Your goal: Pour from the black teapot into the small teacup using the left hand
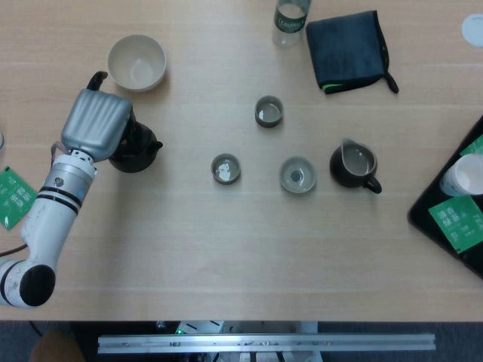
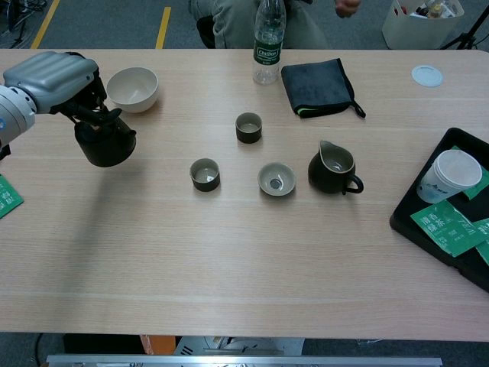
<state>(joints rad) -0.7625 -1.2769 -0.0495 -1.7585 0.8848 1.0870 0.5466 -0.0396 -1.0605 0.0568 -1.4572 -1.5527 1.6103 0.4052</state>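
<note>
Left hand (image 1: 96, 126) (image 2: 50, 76) closed over the black teapot (image 1: 136, 147) (image 2: 105, 143), gripping it from the left at the handle side; teapot held at far left of the worktop (image 1: 226, 249) (image 2: 229, 260), spout pointing right. Chest view suggests the pot is lifted and slightly tilted, can't confirm a gap under it. Right hand not in either view.

Just beyond the teapot: cream bowl (image 1: 136, 62) (image 2: 132, 88), upright, apart from the hand. Well right of the teapot, three small cups: near-left teacup (image 1: 226, 168) (image 2: 205, 174), far teacup (image 1: 269, 111) (image 2: 248, 127), and a lighter, wider teacup (image 1: 297, 174) (image 2: 276, 179) between the near-left one and the dark pitcher (image 1: 353, 165) (image 2: 334, 167). Pitcher upright, handle to the lower right, just beside the wide cup, not touching.

Far edge: water bottle (image 1: 290, 19) (image 2: 267, 46) next to folded dark cloth (image 1: 348, 49) (image 2: 317, 86). Right edge: black tray (image 1: 434, 219) (image 2: 405, 218) with a paper cup (image 1: 466, 175) (image 2: 451, 174) and green packets (image 1: 458, 221) (image 2: 443, 225). Another green packet (image 1: 13, 197) (image 2: 6, 195) at left edge near the arm.
</note>
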